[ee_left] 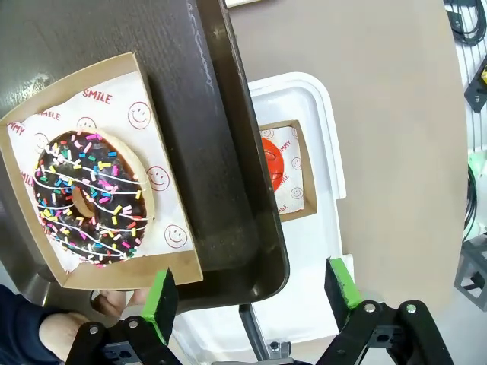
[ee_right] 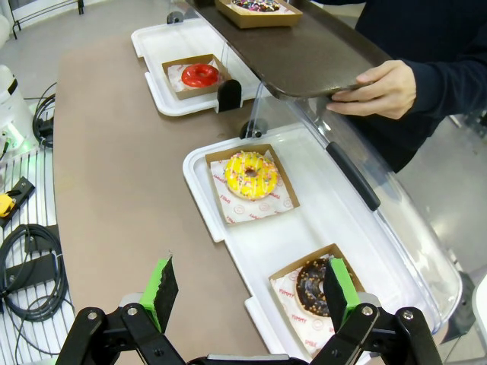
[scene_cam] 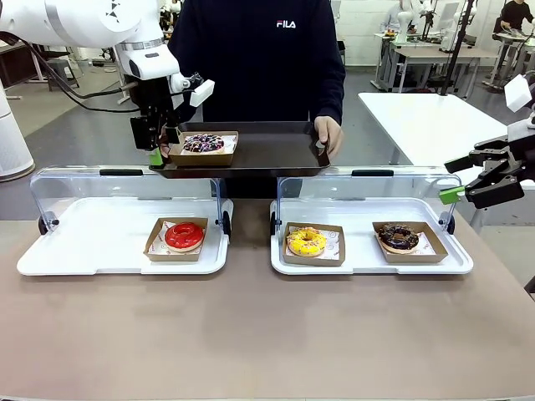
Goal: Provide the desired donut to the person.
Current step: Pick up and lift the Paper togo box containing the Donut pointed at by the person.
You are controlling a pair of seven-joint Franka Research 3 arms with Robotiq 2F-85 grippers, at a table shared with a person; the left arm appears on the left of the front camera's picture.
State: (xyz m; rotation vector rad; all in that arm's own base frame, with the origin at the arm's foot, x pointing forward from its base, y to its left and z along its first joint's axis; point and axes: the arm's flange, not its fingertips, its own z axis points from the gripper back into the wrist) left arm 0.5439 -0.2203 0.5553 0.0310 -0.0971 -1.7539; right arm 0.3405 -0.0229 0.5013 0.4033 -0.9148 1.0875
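Sprinkled chocolate donut (ee_left: 91,198) sits in its cardboard box (ee_left: 173,255) on the left end of the dark tray (scene_cam: 276,152). The person (scene_cam: 259,67) holds the tray level, with one hand (scene_cam: 328,138) on its right end.

Left gripper (ee_left: 251,290) is at the tray's left end, jaws spread wide and gripping nothing. In the wrist view only the tray's rim lies between the pads. The box lies off to one side of the gap, beyond one green pad, which overlaps the box's near edge. Cannot tell if pad and box touch. The other pad hangs outside the tray's rim.

The box is near square, so it has no long axis to speak of, and it sits only slightly askew to the jaw line.

Right gripper (scene_cam: 456,179) is also wide and empty, well off the tray's right end.

Judgement: the donut looks delivered, so the next move is probably the left arm backing away from the tray's left end. It should draw straight off, away from the box, so the near pad does not drag the cardboard. The left arm is by far the nearer one.
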